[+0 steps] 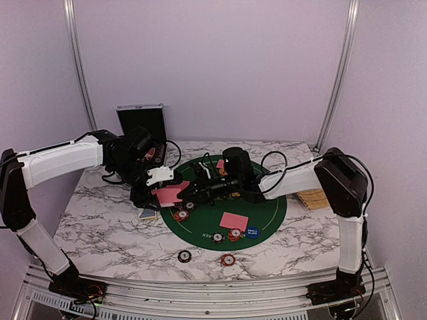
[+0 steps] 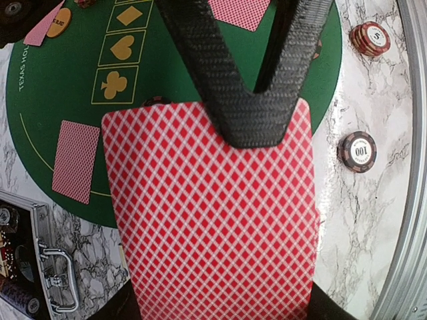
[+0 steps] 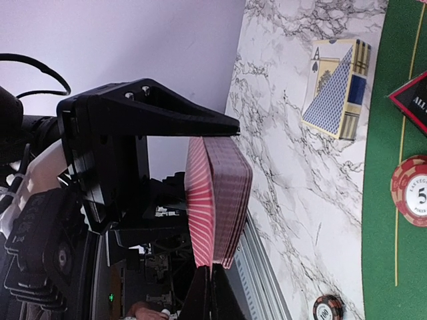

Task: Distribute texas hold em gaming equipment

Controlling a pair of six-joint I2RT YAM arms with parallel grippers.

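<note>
One deck of cards (image 2: 213, 220) clamped in left pincer (image 2: 257, 133), right pincer (image 3: 210, 280) closed on its edge

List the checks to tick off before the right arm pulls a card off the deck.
1. Left gripper clamps the thick deck of pink-red diamond-backed playing cards: ok.
2. Right gripper shut on the top card: ok.
3. Only one card pinched: cannot tell.
4. Bare landing space on the round green felt mat: ok.
5. Red-orange striped poker chip and black striped chip lie off the mat, clear: ok.
</note>
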